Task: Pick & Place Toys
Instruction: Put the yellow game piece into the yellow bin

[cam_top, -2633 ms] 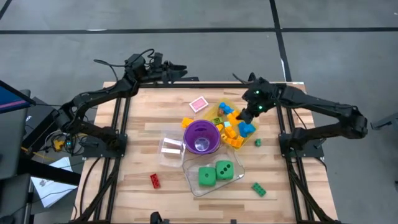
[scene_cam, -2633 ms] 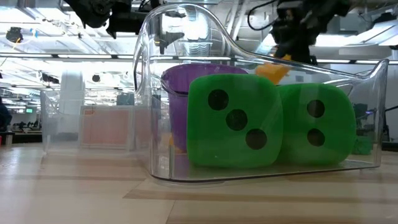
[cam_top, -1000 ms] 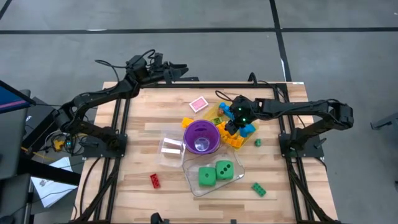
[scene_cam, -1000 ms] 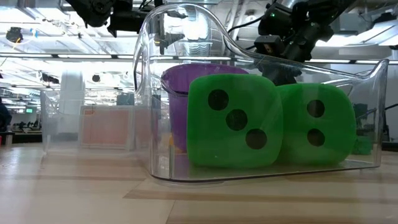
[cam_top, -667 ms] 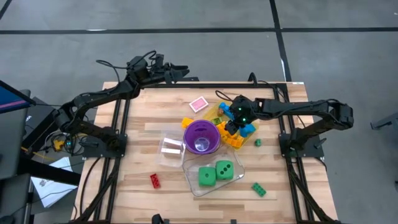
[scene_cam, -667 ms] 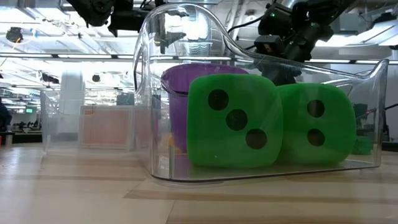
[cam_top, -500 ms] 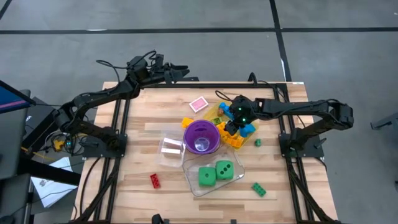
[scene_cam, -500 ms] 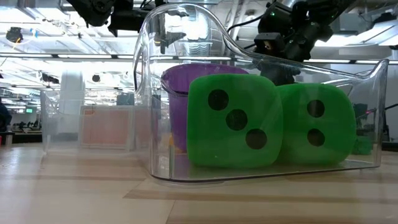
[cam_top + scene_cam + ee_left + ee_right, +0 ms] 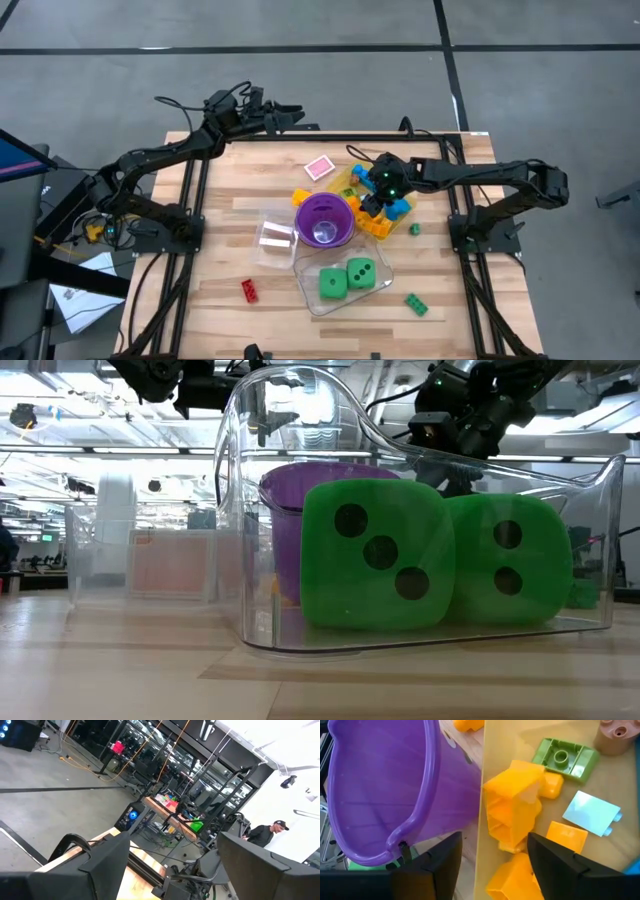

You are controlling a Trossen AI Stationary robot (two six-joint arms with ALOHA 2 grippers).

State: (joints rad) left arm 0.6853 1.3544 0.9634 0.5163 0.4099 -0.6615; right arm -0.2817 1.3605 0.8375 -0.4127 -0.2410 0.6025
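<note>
the right tool (image 9: 492,852) hangs low over the yellow tray (image 9: 580,785) a little right of the bench's middle, fingers apart and empty astride a yellow brick (image 9: 512,810), having just let go of it. the brick's long axis runs along the purple cup (image 9: 395,785). the left tool (image 9: 290,112) waits open at the far edge.

The left end effector (image 9: 167,870), fingers (image 9: 107,862) apart, faces a workshop with a distant person (image 9: 263,833).
</note>
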